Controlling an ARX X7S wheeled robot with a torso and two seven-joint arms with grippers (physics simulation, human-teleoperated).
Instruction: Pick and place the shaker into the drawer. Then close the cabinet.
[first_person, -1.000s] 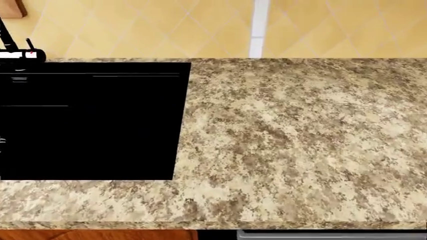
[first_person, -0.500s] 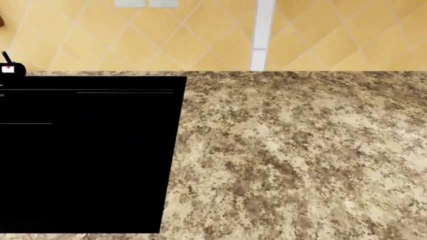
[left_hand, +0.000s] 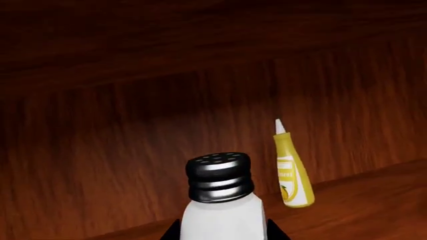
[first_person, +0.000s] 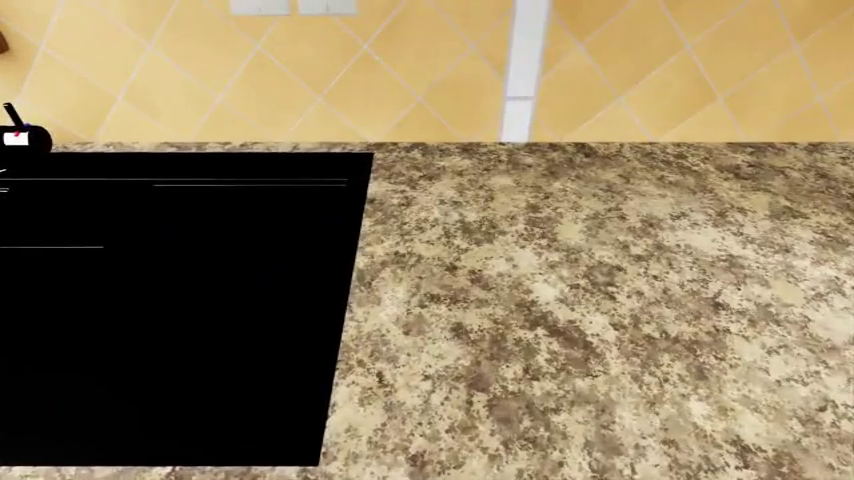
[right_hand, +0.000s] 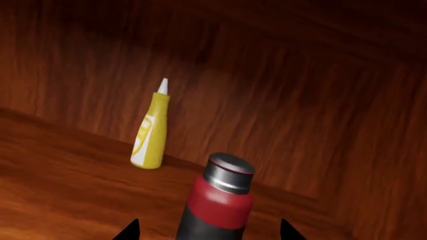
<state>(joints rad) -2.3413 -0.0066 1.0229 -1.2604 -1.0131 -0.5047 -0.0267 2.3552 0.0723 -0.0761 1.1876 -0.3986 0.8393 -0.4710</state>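
Observation:
The shaker (left_hand: 220, 200) is white with a black perforated cap and stands upright in the left wrist view. My left gripper (left_hand: 223, 236) is shut on its body, with a black fingertip pressed against each side. Behind it rise a reddish-brown wood floor (left_hand: 373, 200) and wall; I cannot tell whether this is the drawer. My right gripper (right_hand: 207, 232) is open, its fingertips wide apart on either side of a red and black bottle (right_hand: 217, 205) with a silver cap. Neither gripper shows in the head view, and the cabinet front is out of view.
A yellow squeeze bottle (left_hand: 291, 170) stands upright on the wood floor near the wall, also the yellow bottle (right_hand: 150, 132) in the right wrist view. The head view shows a speckled granite counter (first_person: 601, 300), a black sink recess (first_person: 174, 310) at left and a tiled wall behind.
The head view has shifted since one second ago: the counter's front edge dropped out of frame and more tiled wall shows. Nothing differs from half a second ago.

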